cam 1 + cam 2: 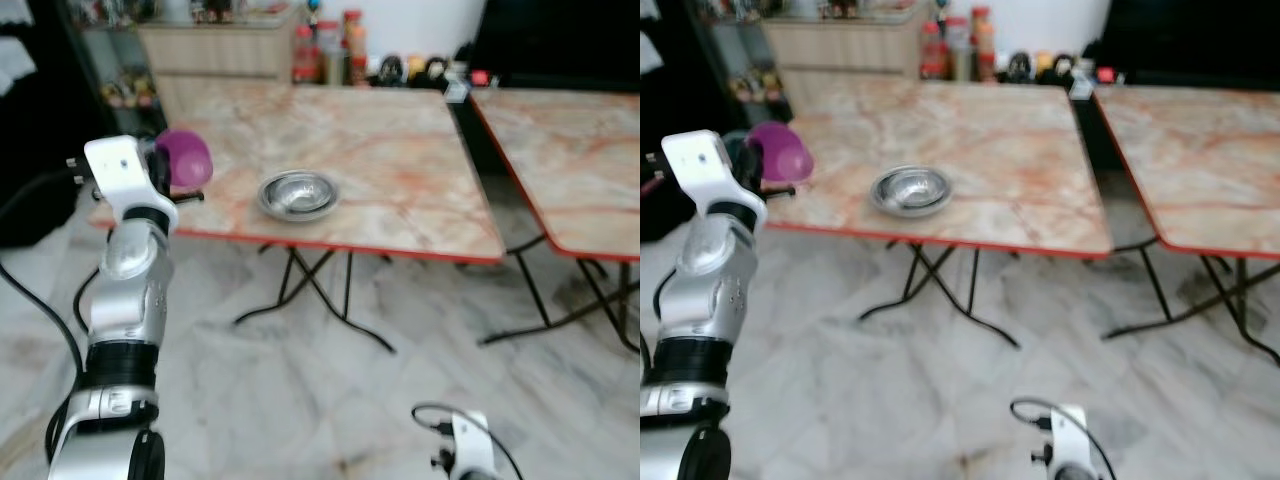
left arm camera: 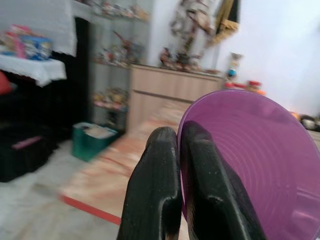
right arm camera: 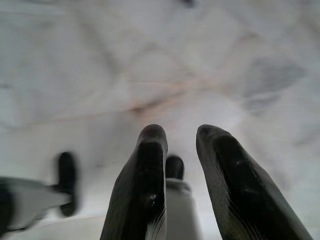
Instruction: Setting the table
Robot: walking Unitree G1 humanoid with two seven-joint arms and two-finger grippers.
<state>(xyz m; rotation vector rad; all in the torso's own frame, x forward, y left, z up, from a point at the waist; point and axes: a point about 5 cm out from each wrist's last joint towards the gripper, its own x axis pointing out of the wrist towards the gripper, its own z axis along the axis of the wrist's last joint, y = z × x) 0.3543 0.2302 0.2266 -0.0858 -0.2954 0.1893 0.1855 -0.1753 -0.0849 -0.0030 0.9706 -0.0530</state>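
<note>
- Left gripper (image 2: 179,150) is raised at the near left corner of the marble table (image 1: 400,160), its two black fingers pinched together on the rim of the purple bowl (image 2: 250,160).
- Purple bowl sits held on edge in that pinch, one finger inside the wall and one outside, its open face turned toward the wrist camera; it hangs just over the table's red-trimmed edge.
- Handling judgement: the bowl looks like thin plastic, so light and fairly stiff with some flex at the rim. Smooth walls could slip or swing in a rim pinch; the present hold on the rim is the sensible one, kept firm and level for set-down.
- Steel bowl (image 1: 297,193) rests on the table beyond the left gripper and toward the robot's right, well apart from it.
- Second table (image 1: 580,160) stands farther off on that same side.
- Right gripper (image 3: 180,145) hangs idle over the tiled floor (image 3: 200,60), fingers parted and holding nothing.
</note>
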